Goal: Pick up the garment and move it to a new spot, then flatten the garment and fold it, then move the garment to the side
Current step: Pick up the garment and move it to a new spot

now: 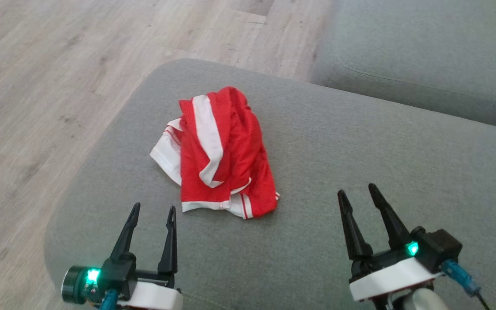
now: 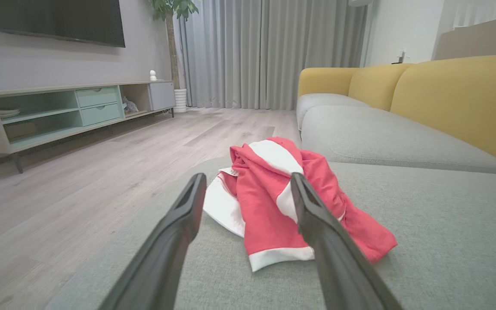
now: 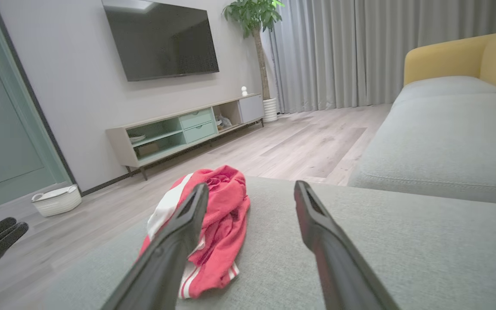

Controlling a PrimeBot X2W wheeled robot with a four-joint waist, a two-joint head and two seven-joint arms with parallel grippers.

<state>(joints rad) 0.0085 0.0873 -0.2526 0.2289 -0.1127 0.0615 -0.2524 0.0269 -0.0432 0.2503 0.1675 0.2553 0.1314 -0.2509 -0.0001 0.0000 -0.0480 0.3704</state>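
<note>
Tapered dark jaws, crumpled red garment (image 1: 220, 150)

left gripper (image 1: 153, 209) and right gripper (image 1: 357, 191) — each two long black tapered fingers (image 1: 123, 241) on a black base, white wrist collar (image 1: 385, 279), green led (image 1: 412, 248) glowing. blue cable (image 1: 459, 275) at each wrist — left also has round dark cap (image 1: 71, 285).

I see the garment (image 1: 220, 150) lying on the cushion (image 1: 360, 150), just ahead of my left gripper (image 1: 153, 207); my right gripper (image 1: 357, 189) sits well apart, rightward.

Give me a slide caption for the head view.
Crumpled red-and-white garment on grey cushion, left gripper and right gripper open.
</note>
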